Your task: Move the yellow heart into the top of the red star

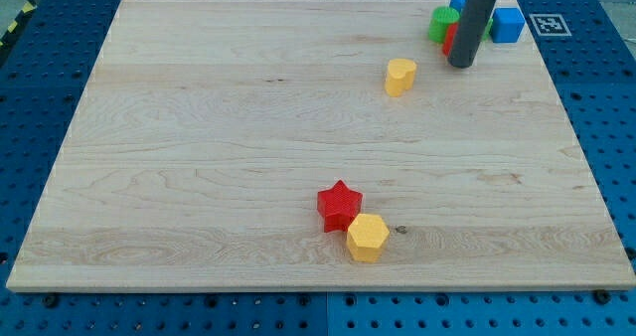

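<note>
Found the yellow hexagon (368, 238) nearest the view's bottom, far below my tip (460, 65) and somewhat to its left, on the pale wooden bench (199, 177). Saw it touching the red star (340, 205) at the star's lower right side. Placed the star likewise far below my tip and further to its left.

Found the yellow heart (399, 77) much nearer my tip: just to its left and a shade lower, apart from it, with bare wood between. Saw the heart well apart from the star, straight up the bench from it and a little rightward.

Noted no jaws on the rod, only a plain dark end resting on the bench, holding nothing and touching neither heart nor star.

Made out a cluster right behind my tip: a green block (443, 24) up and left, a red block (449, 40) partly hidden by the rod, a blue cube (508, 25) up and right, and another blue block (458, 0) above. Could not tell whether the rod touched the red block.
</note>
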